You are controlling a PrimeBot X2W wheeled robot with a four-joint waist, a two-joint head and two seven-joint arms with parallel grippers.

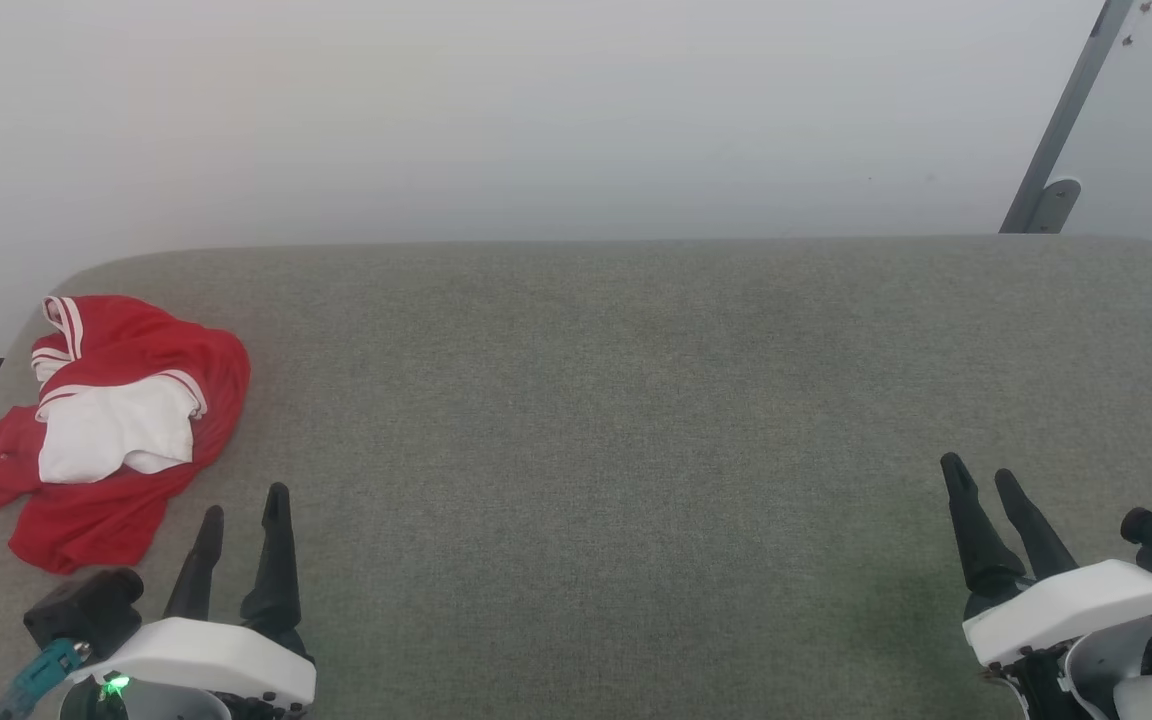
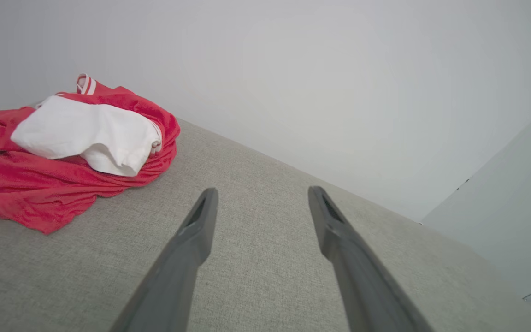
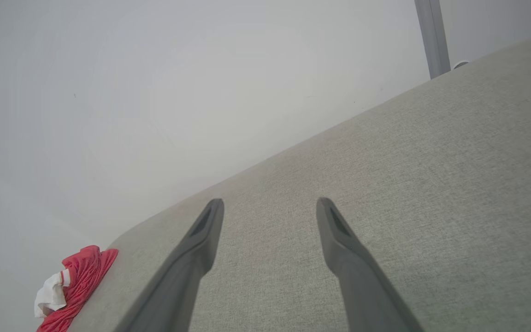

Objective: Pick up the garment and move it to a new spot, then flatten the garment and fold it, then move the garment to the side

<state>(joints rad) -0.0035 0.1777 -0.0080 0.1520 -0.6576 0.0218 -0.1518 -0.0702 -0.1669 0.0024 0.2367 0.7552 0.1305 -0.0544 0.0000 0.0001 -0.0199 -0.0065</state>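
Two hands are seen nearest the camera, the left hand (image 1: 244, 500) at the lower left and the right hand (image 1: 978, 468) at the lower right, each with its dark fingers spread wide and nothing held between them. Just beyond the left hand, and a little to its left, the shirt (image 1: 106, 430) is found bunched in a heap on the grey table (image 1: 586, 400), with a white sleeve folded over the red body and striped trim showing at the far side. No step of the task is judged to have been started. Most of the risk is thought to come from where the heap lies: it is close to the table's left edge and rounded far corner, so a sideways push by a closing finger could send it over the edge. If only the loose white sleeve were pinched, the rest could be dragged and twisted rather than lifted, and flattening would be made harder. The table's cloth cover could also be caught if the fingers were driven down too deep. The right hand is well apart from the shirt, so a two-handed grasp would call for a long reach across. Farther off, the pale wall and a slanted grey pole (image 1: 1066, 110) are well clear of the shirt.
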